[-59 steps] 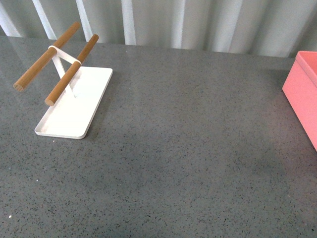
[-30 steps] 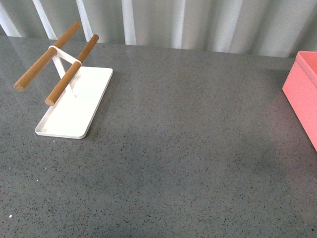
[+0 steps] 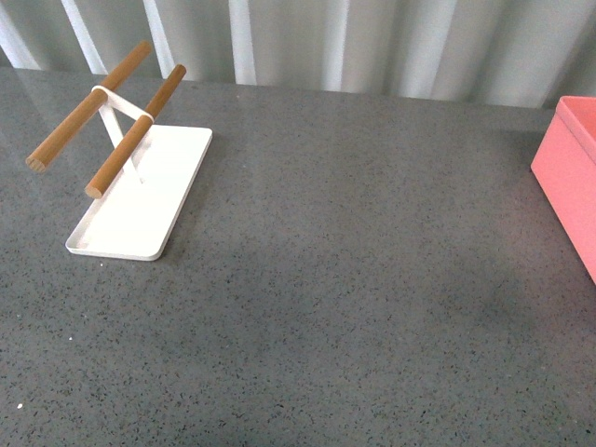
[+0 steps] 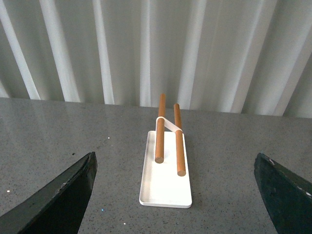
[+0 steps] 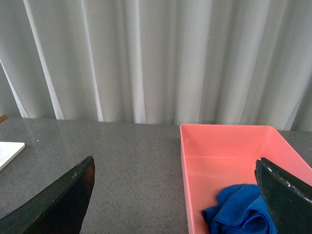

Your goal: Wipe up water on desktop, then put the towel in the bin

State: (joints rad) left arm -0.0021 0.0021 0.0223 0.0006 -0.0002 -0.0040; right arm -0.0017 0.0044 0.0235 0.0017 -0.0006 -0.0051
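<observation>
The speckled dark grey desktop [image 3: 354, 279] fills the front view, and I see no water on it. The salmon-pink bin [image 3: 573, 177] stands at its right edge, partly cut off. In the right wrist view the bright blue towel [image 5: 239, 209] lies crumpled inside the bin [image 5: 219, 146]. My right gripper [image 5: 180, 195] hangs open above the bin's near wall, holding nothing. My left gripper [image 4: 178, 195] is open above the desktop [image 4: 48, 131], facing the white tray. Neither arm shows in the front view.
A flat white tray [image 3: 140, 200] with two wooden bars [image 3: 130, 140] on a white stand sits at the back left; the left wrist view shows the tray [image 4: 165, 187] too. Pale pleated curtains [image 3: 372, 37] run behind the desk's far edge.
</observation>
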